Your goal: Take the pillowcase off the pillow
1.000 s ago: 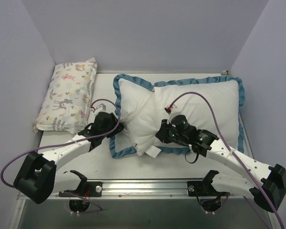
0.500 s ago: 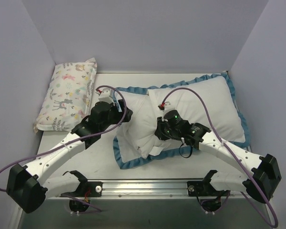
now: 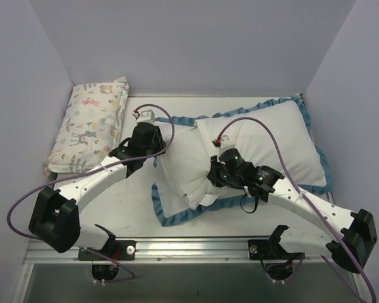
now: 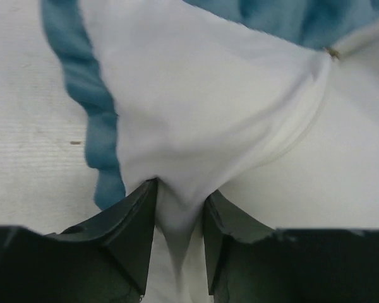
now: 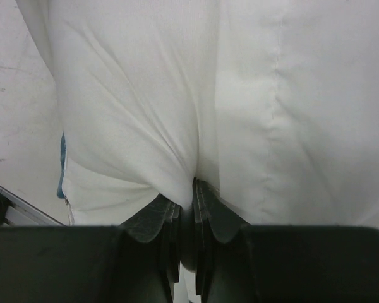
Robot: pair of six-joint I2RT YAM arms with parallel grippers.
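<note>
Left claw [image 4: 180, 192] is closing on the pillowcase [image 4: 95, 120] edge; right claw [image 5: 192, 189] pinches what looks like the pillow [image 5: 126, 113]. Mostly covered, lots left.

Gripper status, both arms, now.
Left gripper: closing on the pillowcase.
Right gripper: closed on white cloth, apparently the pillow.

The pillowcase [image 3: 174, 205] shows white with blue ruffled trim; the pillow [image 3: 183, 167] is plain white. At far left, a small pillow [image 3: 91, 126] wears a pastel animal print on white.
</note>
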